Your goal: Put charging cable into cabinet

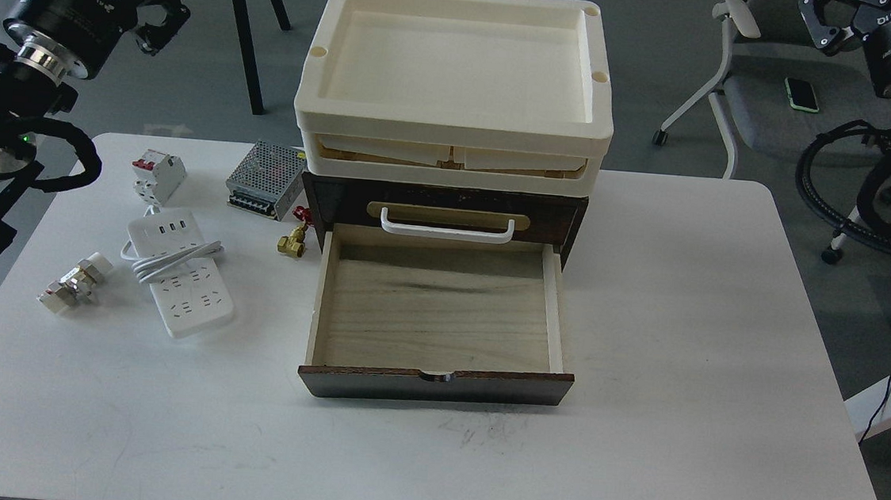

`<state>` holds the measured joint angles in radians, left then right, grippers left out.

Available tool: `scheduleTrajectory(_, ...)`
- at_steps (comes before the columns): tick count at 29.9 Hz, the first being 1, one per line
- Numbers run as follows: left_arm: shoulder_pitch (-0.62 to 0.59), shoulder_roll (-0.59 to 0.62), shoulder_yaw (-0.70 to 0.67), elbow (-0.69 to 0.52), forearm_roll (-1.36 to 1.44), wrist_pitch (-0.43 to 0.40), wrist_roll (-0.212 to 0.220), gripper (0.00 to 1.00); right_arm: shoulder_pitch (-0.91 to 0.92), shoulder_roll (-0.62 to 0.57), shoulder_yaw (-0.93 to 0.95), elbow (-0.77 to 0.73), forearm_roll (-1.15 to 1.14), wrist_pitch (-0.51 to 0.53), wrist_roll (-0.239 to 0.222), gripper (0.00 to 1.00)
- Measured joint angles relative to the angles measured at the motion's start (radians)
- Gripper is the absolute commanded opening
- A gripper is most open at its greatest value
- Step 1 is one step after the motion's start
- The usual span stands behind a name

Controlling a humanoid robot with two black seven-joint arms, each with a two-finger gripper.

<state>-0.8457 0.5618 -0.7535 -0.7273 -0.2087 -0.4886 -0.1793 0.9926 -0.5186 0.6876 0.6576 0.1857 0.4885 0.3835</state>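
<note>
The charging cable point(181, 281), a white power strip with its cord wrapped round the middle, lies flat on the white table, left of the cabinet point(435, 386). The cabinet is a dark brown chest whose lower drawer is pulled out toward me, showing an empty pale wood interior. Its upper drawer with the white handle point(447, 226) is closed. A cream tray point(455, 127) sits on top. My left gripper point(164, 9) hangs open in the air at the far left, well behind the strip. High at the far right, my right gripper point(829, 22) is cut off by the view's top edge.
Behind the strip stand a small white circuit breaker point(157, 176) and a silver mesh power supply point(266, 190). A brass valve point(293, 242) lies by the cabinet's left corner. A metal fitting point(75, 282) rests near the table's left edge. An office chair with a phone point(801, 94) is beyond the table.
</note>
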Motion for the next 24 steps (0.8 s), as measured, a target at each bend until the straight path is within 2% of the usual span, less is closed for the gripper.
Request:
scheduleTrajectory(4,0.006,-0.002,-0.002,0.010,0.000,0.000,-0.020,1.00,0.000,0.000,0.003,0.001,0.000,0.000,0.000,1.00)
scheduleTrajectory(8,0.009,-0.003,-0.036,0.044,-0.027,0.000,-0.091,1.00,-0.004,0.000,0.003,0.001,0.000,0.000,0.000,1.00)
scheduleTrajectory(13,0.026,-0.062,-0.082,0.211,-0.103,0.000,-0.188,1.00,0.004,-0.005,-0.003,0.006,0.000,0.000,0.000,1.00)
scheduleTrajectory(17,0.034,-0.091,-0.132,0.231,-0.112,0.000,-0.258,0.99,0.015,-0.016,-0.003,0.007,-0.001,0.000,0.000,1.00)
scheduleTrajectory(20,0.034,-0.055,-0.141,0.192,-0.108,0.000,-0.278,0.99,0.006,-0.032,-0.002,0.012,-0.002,0.000,0.000,1.00)
scheduleTrajectory(24,0.034,0.121,-0.092,-0.002,-0.059,0.000,-0.282,1.00,-0.054,-0.071,0.012,0.019,0.003,0.000,0.000,1.00)
